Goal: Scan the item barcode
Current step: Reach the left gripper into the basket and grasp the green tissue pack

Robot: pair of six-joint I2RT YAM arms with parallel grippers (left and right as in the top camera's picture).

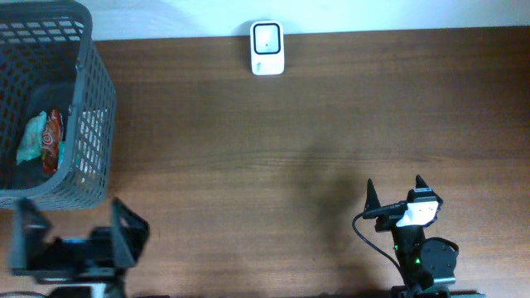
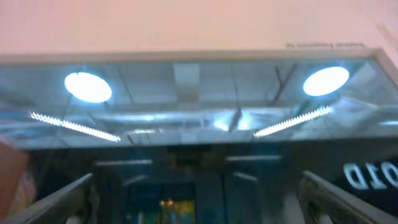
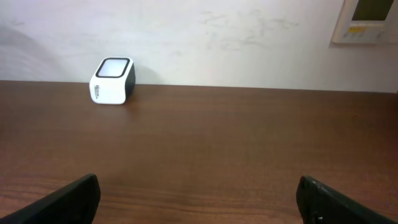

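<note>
- A white barcode scanner (image 1: 267, 47) stands at the far edge of a dark wooden table (image 1: 273, 157), its window facing up. It is well apart from both arms.
- The items lie in a gray plastic basket (image 1: 91, 108) at the table's far left corner. Inside it a red snack packet (image 1: 52, 141) rests against a pale green packet (image 1: 31, 142). No barcode can be made out on either.
- The left gripper (image 1: 73, 213) sits at the near left edge, just in front of the basket, its jaws spread wide and holding nothing.
- The left wrist camera is tilted upward. It shows a blurred glass front with two round lights, with the gripper's gray fingers (image 2: 56, 199) at the lower corners.
- The right gripper (image 1: 395, 184) rests at the near right edge, its jaws likewise spread wide and empty.
- From the right wrist, the scanner (image 3: 112, 81) appears across bare tabletop (image 3: 217, 137) to the far left, just before a white wall.
- A wall-mounted control panel (image 3: 370, 18) shows at the top right corner of that view.
- The right gripper's dark fingertips (image 3: 68, 202) frame the lower corners, touching nothing.
</note>
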